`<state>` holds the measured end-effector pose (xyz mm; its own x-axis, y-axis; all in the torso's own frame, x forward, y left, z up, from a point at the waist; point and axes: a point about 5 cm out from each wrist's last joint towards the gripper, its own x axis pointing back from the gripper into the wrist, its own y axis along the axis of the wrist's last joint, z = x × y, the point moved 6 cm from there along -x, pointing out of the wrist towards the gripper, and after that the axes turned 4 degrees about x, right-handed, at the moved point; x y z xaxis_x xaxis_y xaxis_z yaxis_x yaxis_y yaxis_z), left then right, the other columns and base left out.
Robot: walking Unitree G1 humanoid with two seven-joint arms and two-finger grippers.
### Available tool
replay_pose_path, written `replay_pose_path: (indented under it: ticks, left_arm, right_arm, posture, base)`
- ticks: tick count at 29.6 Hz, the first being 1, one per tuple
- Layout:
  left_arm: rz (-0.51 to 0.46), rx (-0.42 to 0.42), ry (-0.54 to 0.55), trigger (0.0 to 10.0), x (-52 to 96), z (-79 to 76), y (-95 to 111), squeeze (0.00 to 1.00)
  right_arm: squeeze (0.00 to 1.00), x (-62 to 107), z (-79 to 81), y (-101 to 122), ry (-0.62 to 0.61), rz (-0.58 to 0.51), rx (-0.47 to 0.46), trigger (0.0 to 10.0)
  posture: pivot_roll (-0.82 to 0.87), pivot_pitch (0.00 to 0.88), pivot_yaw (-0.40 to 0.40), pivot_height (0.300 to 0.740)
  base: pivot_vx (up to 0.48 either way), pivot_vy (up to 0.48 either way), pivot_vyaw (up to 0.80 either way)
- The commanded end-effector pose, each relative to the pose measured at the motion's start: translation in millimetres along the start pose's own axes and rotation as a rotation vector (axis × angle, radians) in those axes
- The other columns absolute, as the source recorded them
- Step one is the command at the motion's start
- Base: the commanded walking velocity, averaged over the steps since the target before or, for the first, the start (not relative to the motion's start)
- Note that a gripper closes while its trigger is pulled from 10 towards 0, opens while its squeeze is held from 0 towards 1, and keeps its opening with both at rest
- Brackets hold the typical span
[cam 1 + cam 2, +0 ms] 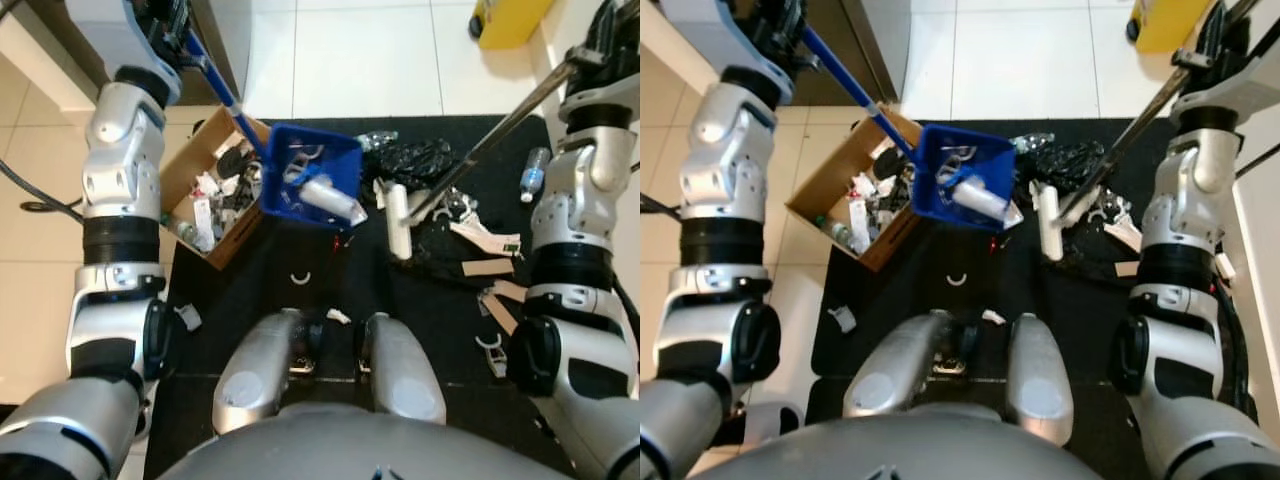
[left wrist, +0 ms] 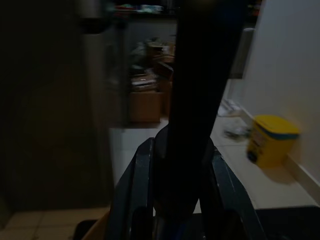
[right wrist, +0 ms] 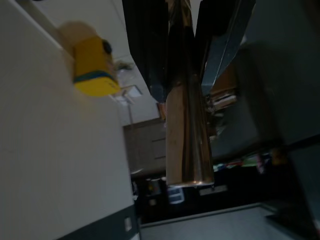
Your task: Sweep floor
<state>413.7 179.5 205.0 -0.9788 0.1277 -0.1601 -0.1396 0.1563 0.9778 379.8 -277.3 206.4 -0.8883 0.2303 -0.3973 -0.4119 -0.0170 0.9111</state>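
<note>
Over the left edge of the black mat [image 1: 260, 300], the left gripper [image 2: 172, 200] is clamping the blue dustpan's [image 1: 312, 176] handle, holding the pan (with a white bottle [image 1: 328, 197] in it) tilted beside the cardboard box [image 1: 195, 170]. Up at the right, the right gripper [image 3: 182, 60] is pinching the metal broom handle [image 1: 500, 125], whose white head [image 1: 398, 222] is sitting mid-mat among scattered trash [image 1: 490, 262].
</note>
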Motion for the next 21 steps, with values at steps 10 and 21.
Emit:
replay_pose_path:
  ticks: [10, 21]
  left_arm:
    - [-0.07, 0.009, -0.02, 10.0, -4.2, -3.9, 22.0, 0.0]
    - [-0.071, 0.013, -0.023, 10.0, -5.2, -4.9, 22.3, 0.0]
  right_arm:
    - [0.0, -0.2, 3.4, 5.6, 0.014, -0.023, 0.003, 10.0]
    - [0.0, 0.7, 4.3, 4.4, 0.015, -0.02, 0.002, 10.0]
  posture:
    - [0.05, 0.001, 0.073, 0.74]
    - [0.04, 0.001, 0.077, 0.74]
  base:
    - [0.0, 0.333, 0.0]
    - [0.0, 0.329, 0.0]
